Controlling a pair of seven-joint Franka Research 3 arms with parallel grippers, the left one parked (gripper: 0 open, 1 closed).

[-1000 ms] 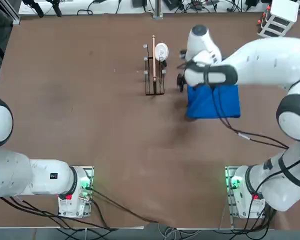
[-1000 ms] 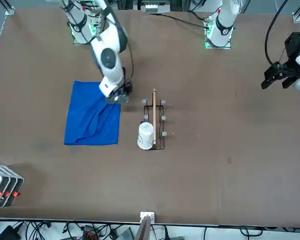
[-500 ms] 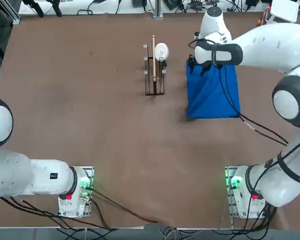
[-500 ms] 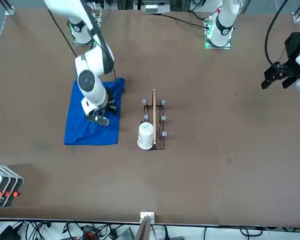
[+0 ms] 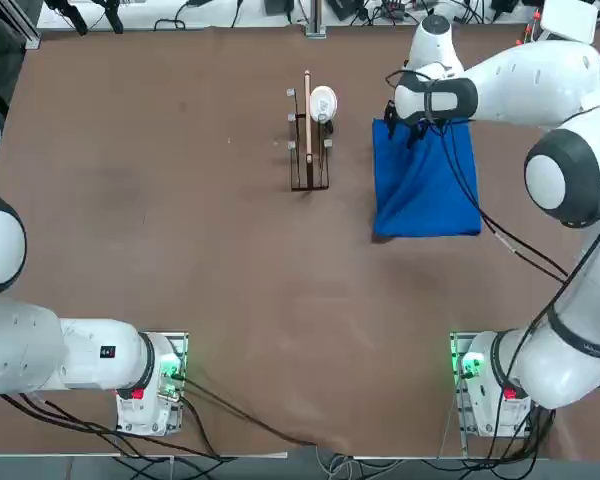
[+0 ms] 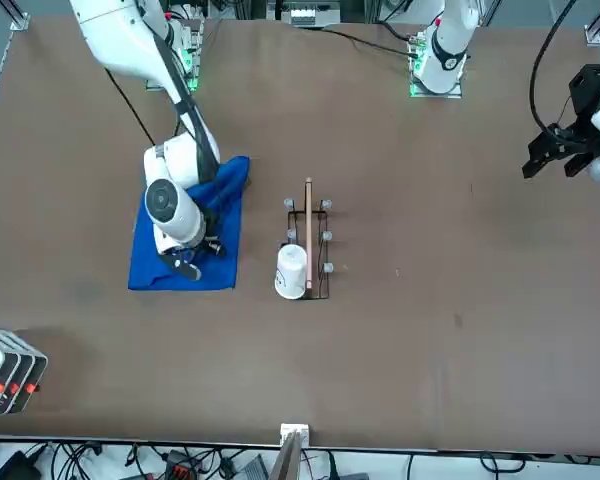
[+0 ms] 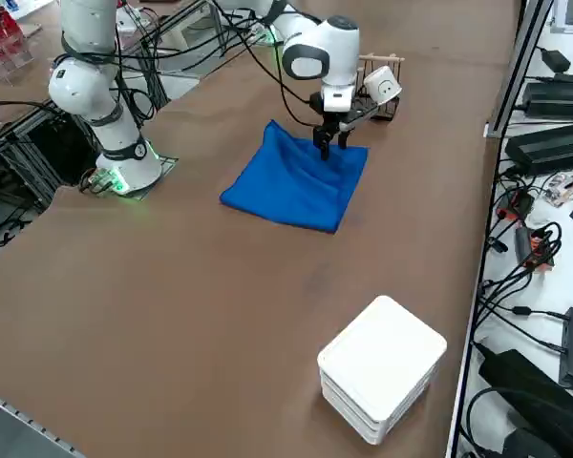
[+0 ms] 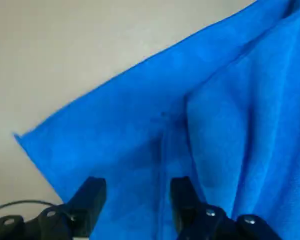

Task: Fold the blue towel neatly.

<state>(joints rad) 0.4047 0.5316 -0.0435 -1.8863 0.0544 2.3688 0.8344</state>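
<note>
Towel (image 5: 425, 180), one, blue: in the top view it lies flat on the table (image 5: 180, 200), mostly on the base side of the right gripper (image 5: 413, 132), which sits over its far edge near the corner facing the stand (image 5: 308, 140). A second ago the gripper was over the near half of the cloth, beside the stand, and the far part was hidden or bunched; now the cloth shows as a longer rectangle, as the arm has uncovered more of it, though it is not tidy yet. Front view: one towel (image 6: 185, 255), the gripper (image 6: 188, 265) low over it with the cloth spreading to both sides; the corner nearest the arm's base rides up in a ridge (image 6: 235, 170), a sign that smoothing remains. One stand (image 6: 308, 240) with one white cup (image 6: 292, 272) sits well apart on the side away from the towel's middle. Right side view: one towel (image 7: 296, 181), the gripper (image 7: 328, 141) at its edge nearest the stand; one white box (image 7: 382, 367) lies far off toward the camera. Wrist view: both fingers (image 8: 90, 197) stand apart with nothing clamped, a crease of towel (image 8: 205, 130) running between and beyond them, bare table past the cloth's edge.
</note>
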